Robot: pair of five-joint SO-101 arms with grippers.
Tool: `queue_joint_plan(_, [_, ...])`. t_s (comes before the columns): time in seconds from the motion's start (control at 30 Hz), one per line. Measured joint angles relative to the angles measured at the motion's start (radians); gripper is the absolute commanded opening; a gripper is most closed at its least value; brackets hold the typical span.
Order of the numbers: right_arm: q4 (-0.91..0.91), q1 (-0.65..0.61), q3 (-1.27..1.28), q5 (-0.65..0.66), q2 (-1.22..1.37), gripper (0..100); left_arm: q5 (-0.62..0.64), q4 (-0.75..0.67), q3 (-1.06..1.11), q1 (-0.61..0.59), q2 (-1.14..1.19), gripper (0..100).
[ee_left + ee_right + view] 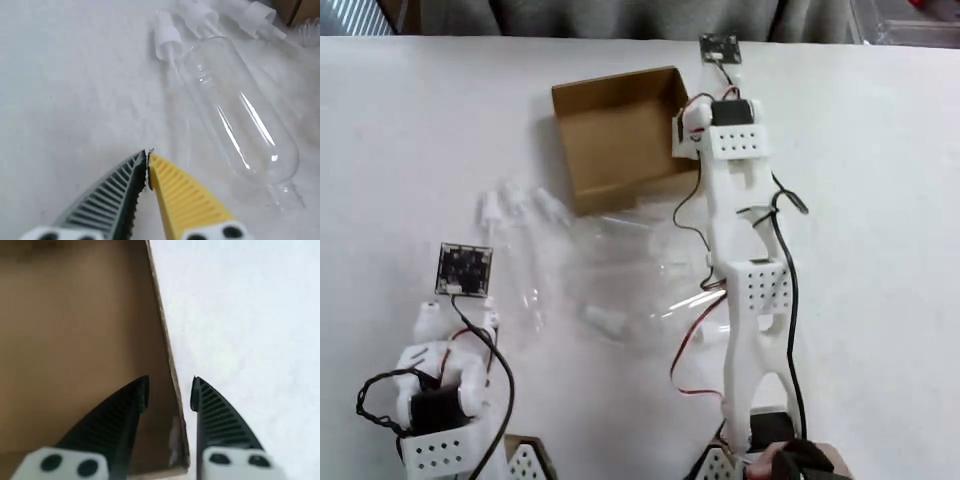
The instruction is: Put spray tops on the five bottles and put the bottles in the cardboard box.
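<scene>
Here, right gripper astride cardboard box wall.

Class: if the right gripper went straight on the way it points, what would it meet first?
Probably the side wall of the cardboard box: the right gripper is open, one finger over the box floor, the other over the table outside, with the wall between them. Depth is unclear.

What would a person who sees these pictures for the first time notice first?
The brown cardboard box, with the open right gripper astride one wall, stands out on the white table. Clear bottles lie on their sides mid-table, spray tops loose beside them, and the shut left gripper hangs beside one.
</scene>
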Motion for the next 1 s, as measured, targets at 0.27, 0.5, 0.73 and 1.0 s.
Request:
queue_joint_plan(0.27, [-0.008,0.002,-0.002,0.0,0.069,1.7,-0.055,0.0,0.0,0.0,0.0,2])
queue_joint_plan(0.5, [0.114,0.005,-0.002,0.0,0.069,1.6,-0.077,0.0,0.0,0.0,0.0,2])
queue_joint_plan(0.73, [0.272,0.003,-0.002,-0.058,0.04,1.6,-0.077,0.0,0.0,0.0,0.0,2])
queue_joint_plan(1.0, [0.344,0.002,-0.002,-0.035,0.038,2.1,-0.077,0.0,0.0,0.0,0.0,2])
